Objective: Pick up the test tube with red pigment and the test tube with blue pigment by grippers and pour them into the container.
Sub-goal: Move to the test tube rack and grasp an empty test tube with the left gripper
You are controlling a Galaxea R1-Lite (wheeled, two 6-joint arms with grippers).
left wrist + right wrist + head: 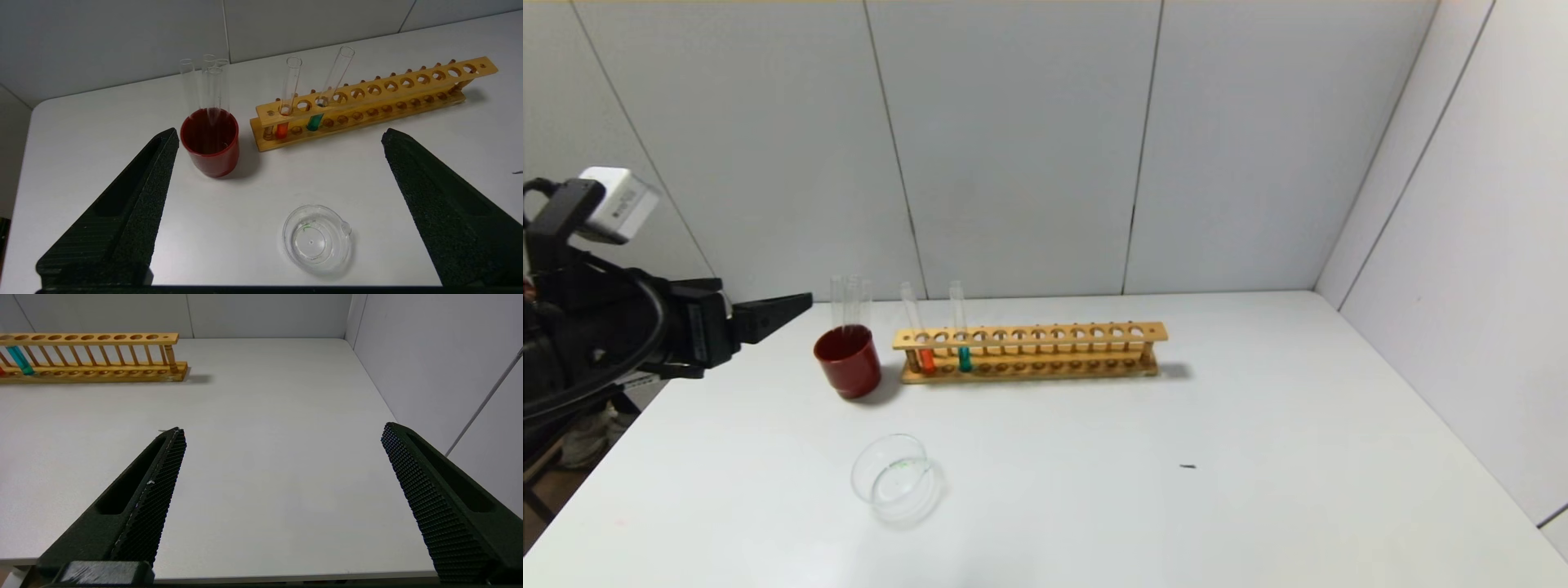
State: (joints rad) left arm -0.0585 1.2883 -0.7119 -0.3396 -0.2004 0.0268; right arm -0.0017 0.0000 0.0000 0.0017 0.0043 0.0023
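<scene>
One white table, wide bare room on its right half. One wooden rack near the back holds the red tube and blue tube. One red cup holds four empty tubes. One dish sits nearer the front. Left gripper hovers at the left edge, spread wide, empty; right gripper likewise agape.

The left gripper has its fingers spread wide; between them lies the container, with the rack beyond.
</scene>
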